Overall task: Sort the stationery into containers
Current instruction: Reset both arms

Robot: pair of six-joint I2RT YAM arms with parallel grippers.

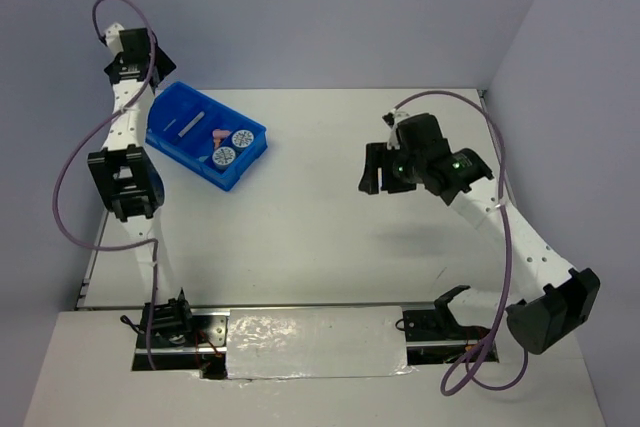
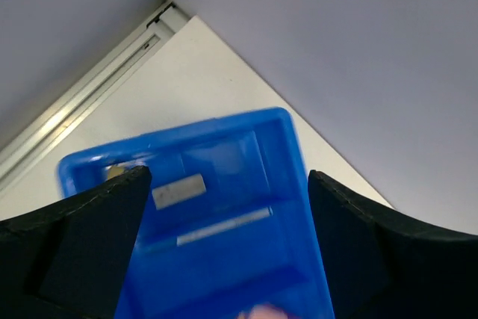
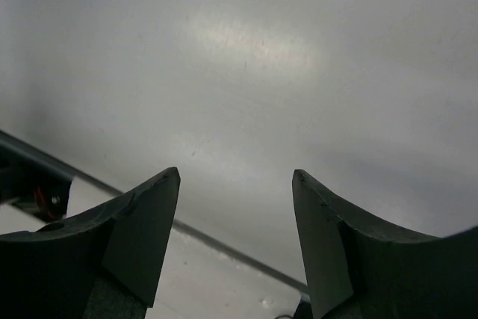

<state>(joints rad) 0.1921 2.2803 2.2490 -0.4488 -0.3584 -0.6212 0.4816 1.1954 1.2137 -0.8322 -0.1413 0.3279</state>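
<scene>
A white table filled the middle of the top view, with pale lilac walls rising behind it and at both sides. A crinkled silver sheet lay flat along the table's near edge, bordered by a plain white board nearer the camera. In the left wrist view, a metal rail ran along the table's edge at the foot of the wall.

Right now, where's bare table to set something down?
Free: the wide middle of the table between the blue tray and the right gripper, and the near strip before the arm bases. Crowded: far-left corner, where tray and left arm sit.
</scene>
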